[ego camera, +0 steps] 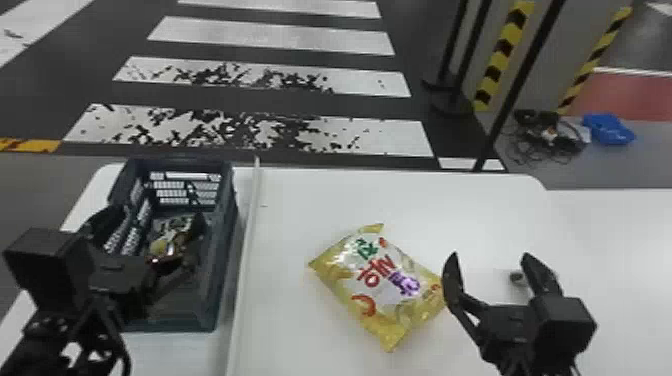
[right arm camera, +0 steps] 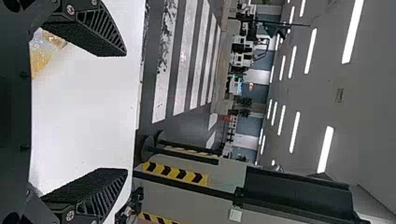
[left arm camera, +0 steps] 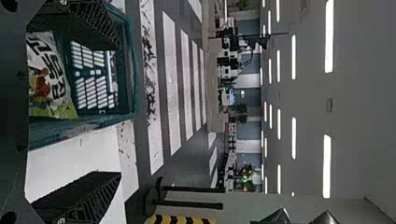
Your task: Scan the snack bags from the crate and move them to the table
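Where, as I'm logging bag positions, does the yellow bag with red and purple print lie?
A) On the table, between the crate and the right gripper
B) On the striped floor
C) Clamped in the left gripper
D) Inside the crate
A: the yellow bag lies on the table, between the crate and the right gripper.

snack bag on table (ego camera: 375, 290): yellow, white middle, red and green lettering, purple patch. snack bag in crate (left arm camera: 51, 77): white and green, dark lettering, reddish-brown print. crate (ego camera: 227, 250) is dark teal, table (ego camera: 295, 200) plain white. both grippers, left (ego camera: 155, 220) and right (ego camera: 490, 256), black. floor (ego camera: 270, 102) dark grey, white stripes, some speckled black. upright strip (ego camera: 500, 55) has yellow-black chevrons.
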Motion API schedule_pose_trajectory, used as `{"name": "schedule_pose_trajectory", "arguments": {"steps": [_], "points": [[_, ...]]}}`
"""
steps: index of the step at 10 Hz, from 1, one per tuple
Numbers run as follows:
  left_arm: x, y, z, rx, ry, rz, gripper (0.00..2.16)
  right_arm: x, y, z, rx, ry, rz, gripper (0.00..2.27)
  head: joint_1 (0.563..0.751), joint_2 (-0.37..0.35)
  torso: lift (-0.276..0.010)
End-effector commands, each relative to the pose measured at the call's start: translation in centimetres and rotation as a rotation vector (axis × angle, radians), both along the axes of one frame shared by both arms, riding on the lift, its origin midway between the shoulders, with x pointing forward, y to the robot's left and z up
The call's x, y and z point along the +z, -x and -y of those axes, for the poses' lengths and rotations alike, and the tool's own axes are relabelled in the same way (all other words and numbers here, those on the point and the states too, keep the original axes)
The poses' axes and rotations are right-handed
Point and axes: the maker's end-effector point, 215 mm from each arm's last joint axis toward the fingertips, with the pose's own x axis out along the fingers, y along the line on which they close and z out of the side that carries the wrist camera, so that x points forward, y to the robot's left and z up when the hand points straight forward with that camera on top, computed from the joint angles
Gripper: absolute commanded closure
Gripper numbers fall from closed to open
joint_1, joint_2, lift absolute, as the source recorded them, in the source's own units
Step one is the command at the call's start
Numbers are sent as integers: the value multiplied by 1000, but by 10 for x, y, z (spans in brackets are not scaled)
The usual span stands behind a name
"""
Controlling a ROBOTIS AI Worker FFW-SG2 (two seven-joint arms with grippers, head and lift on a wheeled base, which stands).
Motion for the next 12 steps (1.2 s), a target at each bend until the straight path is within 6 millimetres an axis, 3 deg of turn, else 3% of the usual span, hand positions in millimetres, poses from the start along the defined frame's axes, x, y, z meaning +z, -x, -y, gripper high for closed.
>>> {"name": "schedule_pose_trajectory", "arguments": {"steps": [1, 3, 6, 9, 12], "points": [[4, 8, -24, 33, 1, 10, 36, -20, 4, -6, 19, 48, -85, 107, 695, -61, -95], [5, 12, -41, 55, 11, 7, 36, -41, 14, -22, 119, 112, -190, 107, 695, -15, -95], [5, 12, -33, 43, 20, 6, 36, -63, 38, -36, 264, 203, -383, 80, 695, 42, -95], [0, 13, -29, 34, 23, -2, 36, -79, 61, -41, 318, 386, -462, 63, 695, 30, -95], [-6, 13, -27, 27, 26, -12, 36, -89, 83, -75, 399, 558, -450, 87, 695, 51, -95]]}}
